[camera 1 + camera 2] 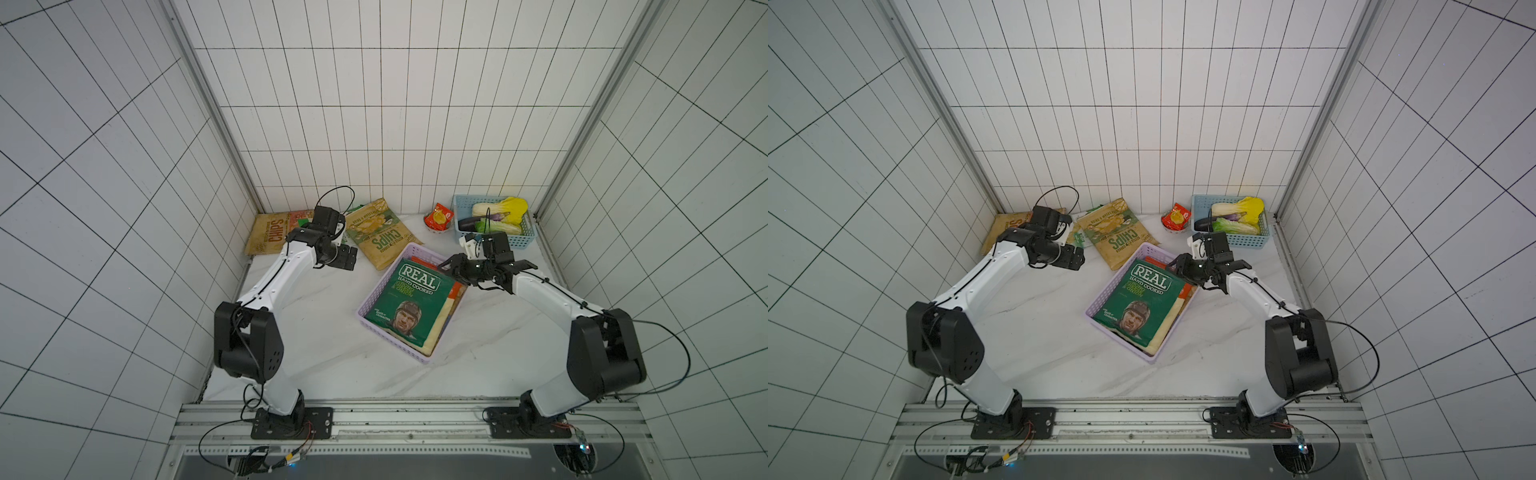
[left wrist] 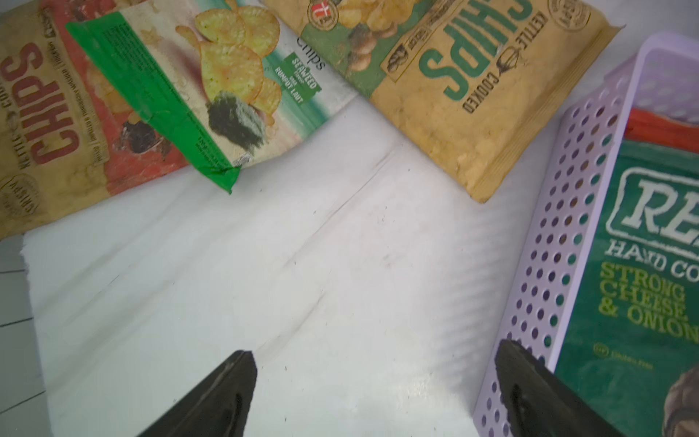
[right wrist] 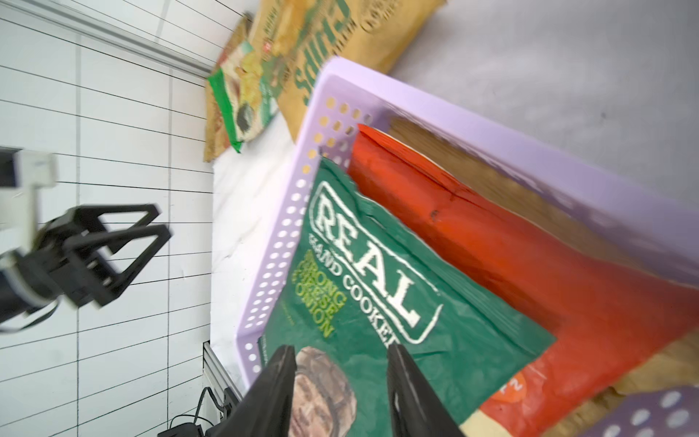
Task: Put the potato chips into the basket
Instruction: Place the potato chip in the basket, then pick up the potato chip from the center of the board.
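Now, L hand (image 2: 374,350) wide apart, R hand (image 3: 340,347) half apart over REAL bag (image 3: 363,265) in basket (image 3: 272,246)

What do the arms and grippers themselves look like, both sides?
Matching pair: left arm and right arm have white link shells, bulky black joint housings, thin black cables looping outside. Black left gripper, fingers skeletal triangular frames; black right gripper, fingers tapering to narrow tips. No markings legible.

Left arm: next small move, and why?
Probably advance the open left end effector to the near corner of the flat tan chip bag with green lettering and pinch it: it lies outside the lilac perforated plastic basket, nearest ahead, and the end effector holds nothing.
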### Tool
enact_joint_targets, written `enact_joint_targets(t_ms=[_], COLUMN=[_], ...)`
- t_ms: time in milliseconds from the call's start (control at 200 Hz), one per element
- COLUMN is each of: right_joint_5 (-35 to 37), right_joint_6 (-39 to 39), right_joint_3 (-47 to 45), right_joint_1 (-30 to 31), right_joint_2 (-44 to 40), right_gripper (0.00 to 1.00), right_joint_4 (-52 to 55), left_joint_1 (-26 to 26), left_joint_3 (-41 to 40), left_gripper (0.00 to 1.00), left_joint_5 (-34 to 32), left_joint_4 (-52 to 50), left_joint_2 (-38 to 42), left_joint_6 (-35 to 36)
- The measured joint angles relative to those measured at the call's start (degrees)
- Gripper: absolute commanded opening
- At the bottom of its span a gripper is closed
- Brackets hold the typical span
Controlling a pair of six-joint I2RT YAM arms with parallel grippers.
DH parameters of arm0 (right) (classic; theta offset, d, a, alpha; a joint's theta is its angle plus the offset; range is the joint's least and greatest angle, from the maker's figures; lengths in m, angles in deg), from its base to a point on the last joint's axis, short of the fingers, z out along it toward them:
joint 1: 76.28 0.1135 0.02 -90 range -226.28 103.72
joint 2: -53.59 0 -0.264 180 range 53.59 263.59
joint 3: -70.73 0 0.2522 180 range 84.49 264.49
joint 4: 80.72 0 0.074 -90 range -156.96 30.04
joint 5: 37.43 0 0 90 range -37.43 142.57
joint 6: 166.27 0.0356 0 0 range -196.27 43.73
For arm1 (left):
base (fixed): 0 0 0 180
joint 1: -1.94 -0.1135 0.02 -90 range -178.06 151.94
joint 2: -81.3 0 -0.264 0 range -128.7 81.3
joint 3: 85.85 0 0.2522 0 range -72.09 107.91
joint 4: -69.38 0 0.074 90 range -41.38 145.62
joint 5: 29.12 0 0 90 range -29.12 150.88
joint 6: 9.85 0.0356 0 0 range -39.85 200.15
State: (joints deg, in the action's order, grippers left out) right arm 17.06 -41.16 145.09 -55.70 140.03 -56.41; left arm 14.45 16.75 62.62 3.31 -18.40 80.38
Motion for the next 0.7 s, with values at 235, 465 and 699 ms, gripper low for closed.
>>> enact_joint_targets(t_ms=[235,465,699], right_joint_5=[2.4,3.9,4.7], right_joint_6=[0.0,0.3,0.3], right_joint_3=[-1.4,-5.6,-6.2], right_joint_1=[0.0,0.0,0.0], right_joint_2=[-9.4,-11.7,-13.5], right_gripper=[0.42,0.42,0.42], right_joint_4=[-3.6,-3.8,-3.7], left_joint_1=[-3.7,-5.9,-5.7], left_joint_3=[18.4,30.1,36.7], left_gripper=[0.7,0.7,0.7], left_joint_5=[11.3,17.8,22.4], left_joint_4=[-1.8,-2.2,0.1], left_joint_2=[-19.6,-33.6,-41.4], left_joint_6=[-8.0,-17.4,-24.0])
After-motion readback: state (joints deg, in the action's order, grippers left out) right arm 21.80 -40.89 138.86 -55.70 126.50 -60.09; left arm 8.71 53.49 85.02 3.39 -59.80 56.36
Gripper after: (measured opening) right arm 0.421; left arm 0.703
